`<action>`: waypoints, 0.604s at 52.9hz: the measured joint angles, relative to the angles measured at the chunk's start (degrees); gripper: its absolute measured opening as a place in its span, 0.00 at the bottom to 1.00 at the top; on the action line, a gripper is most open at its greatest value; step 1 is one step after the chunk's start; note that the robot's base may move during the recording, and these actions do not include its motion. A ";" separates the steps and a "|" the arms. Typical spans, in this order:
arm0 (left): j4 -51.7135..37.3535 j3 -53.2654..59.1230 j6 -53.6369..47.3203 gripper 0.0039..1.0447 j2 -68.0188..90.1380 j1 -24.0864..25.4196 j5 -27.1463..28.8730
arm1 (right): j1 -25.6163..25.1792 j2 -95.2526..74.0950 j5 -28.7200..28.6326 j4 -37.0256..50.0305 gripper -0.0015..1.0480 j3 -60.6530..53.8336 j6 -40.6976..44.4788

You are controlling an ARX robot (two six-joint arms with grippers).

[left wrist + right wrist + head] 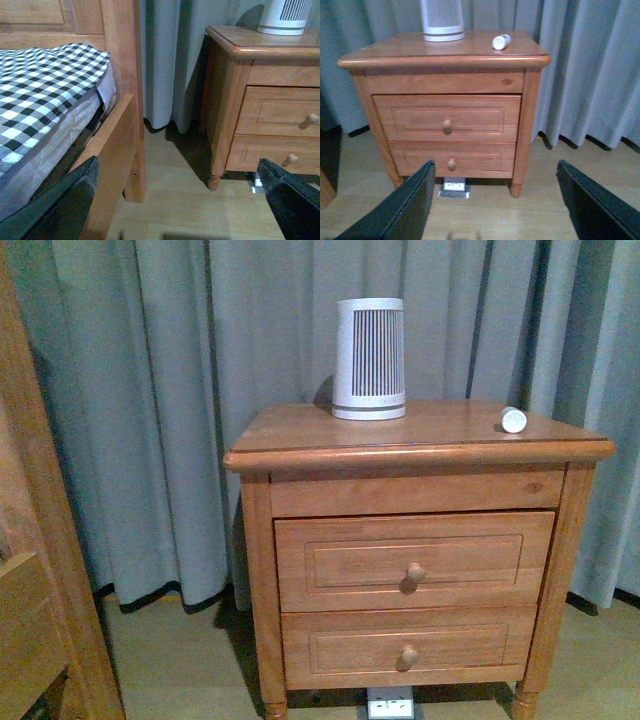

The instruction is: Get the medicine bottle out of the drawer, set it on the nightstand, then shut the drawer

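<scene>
While both arms sit low and well back from the furniture, the scene reads as complete. Left gripper (175, 200): jaws spread wide, holding nothing; ahead of it and off to one side stands the bed frame (122, 120) with its checked bedding (45, 85), and beyond that gap the nightstand (235, 45). Right gripper (495, 200): jaws also wide apart, empty, facing the cabinet squarely; the drawer (447, 117) lies straight ahead of it and higher, its knob (447, 126) well left of the claw's centre line. Medicine bottle (513, 420) lies on its side on the nightstand top, near the far right corner, well apart from the ribbed white device (369, 358). Drawer front looks flush. Judgement: no step remains; the drawer is shut.
</scene>
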State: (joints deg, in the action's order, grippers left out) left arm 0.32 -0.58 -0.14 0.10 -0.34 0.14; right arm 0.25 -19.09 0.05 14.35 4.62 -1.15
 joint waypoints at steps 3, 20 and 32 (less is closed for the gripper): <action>0.00 0.00 0.00 0.94 0.00 0.00 -0.02 | -0.07 1.03 0.09 -0.44 0.54 -0.52 0.24; 0.00 0.00 0.00 0.94 0.00 0.00 -0.02 | -0.11 5.97 0.00 -3.50 0.02 -2.54 0.87; 0.00 0.00 0.00 0.94 0.00 -0.02 -0.07 | -0.13 13.86 -0.07 -10.84 0.03 -3.82 0.96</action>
State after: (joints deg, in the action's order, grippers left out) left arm 0.32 -0.58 -0.14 0.10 -0.36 0.08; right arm 0.12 -5.23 -0.01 3.51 0.80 -0.19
